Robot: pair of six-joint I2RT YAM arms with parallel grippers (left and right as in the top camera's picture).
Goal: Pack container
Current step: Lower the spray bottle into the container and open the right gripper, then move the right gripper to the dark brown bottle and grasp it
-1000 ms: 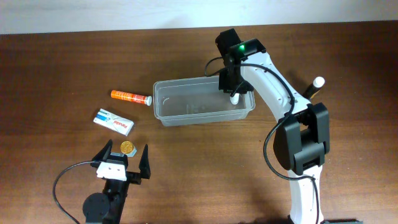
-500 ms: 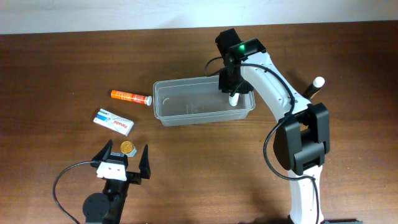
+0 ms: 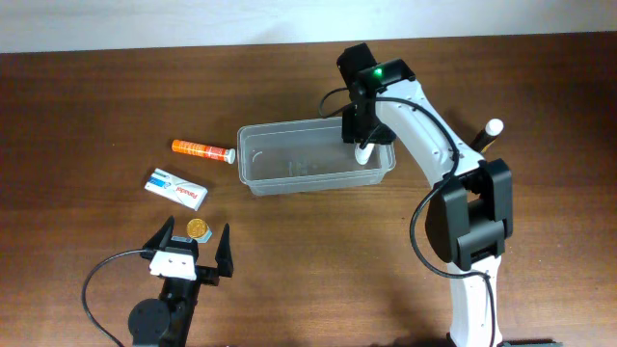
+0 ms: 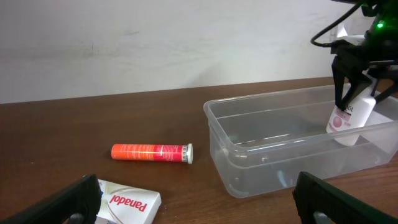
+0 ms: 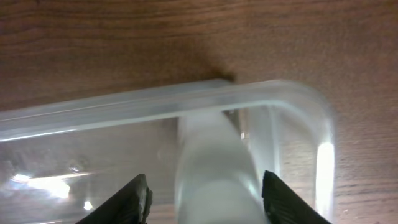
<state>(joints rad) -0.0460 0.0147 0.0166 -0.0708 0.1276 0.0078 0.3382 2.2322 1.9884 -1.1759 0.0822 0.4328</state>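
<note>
Overhead, the clear rectangular plastic container point(image 3: 299, 185) sits mid-table. The right gripper point(image 3: 363, 146) straddles a tilted white pink-labelled bottle point(image 4: 349, 115) at its right end, possibly clamped, I cannot tell. The left gripper point(image 3: 196, 241) is spread apart.

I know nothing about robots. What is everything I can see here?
container: one, clear, mid-table.
bottle: one, white with pink label, tilted in the container's right end.
tube: one, orange, white cap, left of the container.
Panadol box: one, white and blue, near the tube.
round item: one, gold, front left.
stick: one, black, white tip, far right.
table: one, brown wood.
left gripper: one, black, jaws open, front left.
right gripper: one, black, jaws around the bottle, grip unclear.
</note>
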